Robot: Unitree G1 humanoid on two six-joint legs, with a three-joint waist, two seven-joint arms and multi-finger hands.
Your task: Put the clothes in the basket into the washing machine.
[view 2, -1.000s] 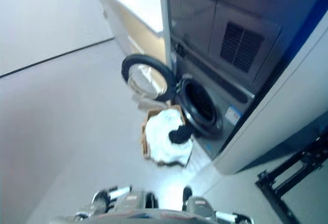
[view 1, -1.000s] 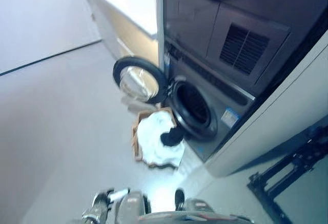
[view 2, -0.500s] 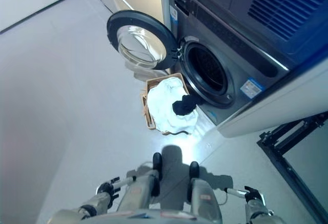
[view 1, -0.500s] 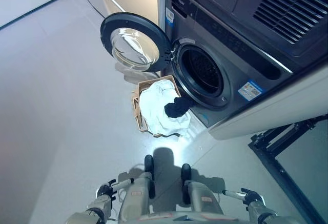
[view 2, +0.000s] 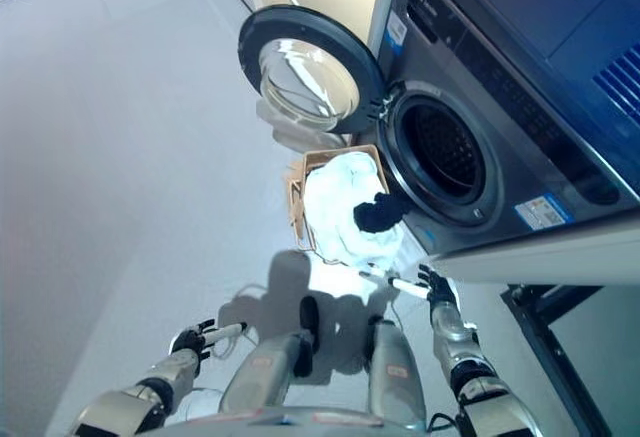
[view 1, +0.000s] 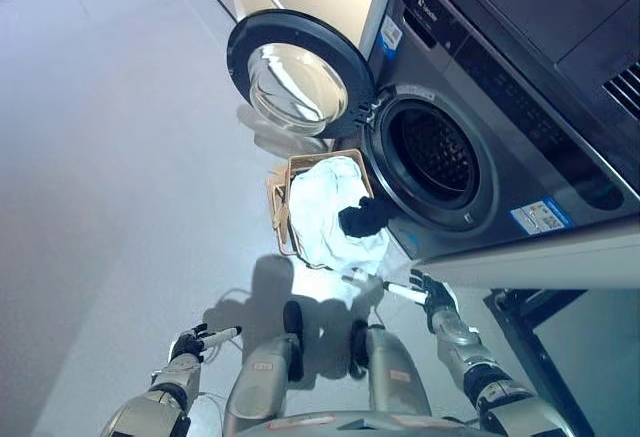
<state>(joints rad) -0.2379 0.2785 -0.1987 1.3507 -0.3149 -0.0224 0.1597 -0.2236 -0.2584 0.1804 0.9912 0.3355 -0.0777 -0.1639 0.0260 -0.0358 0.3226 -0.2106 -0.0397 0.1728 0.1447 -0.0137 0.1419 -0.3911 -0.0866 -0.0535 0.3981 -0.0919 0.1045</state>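
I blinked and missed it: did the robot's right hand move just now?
Yes. The right hand has come up and forward: it now hangs open just short of the basket of clothes, having been low and well back from it half a second ago.

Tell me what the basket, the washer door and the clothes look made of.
Basket: seemingly woven wicker or slatted wood, tan, with gaps in its side. Washer door: dark glossy ring, probably plastic, round a clear domed window, glass by its reflections. Clothes: soft cloth, a crumpled white piece and a bunched black one.
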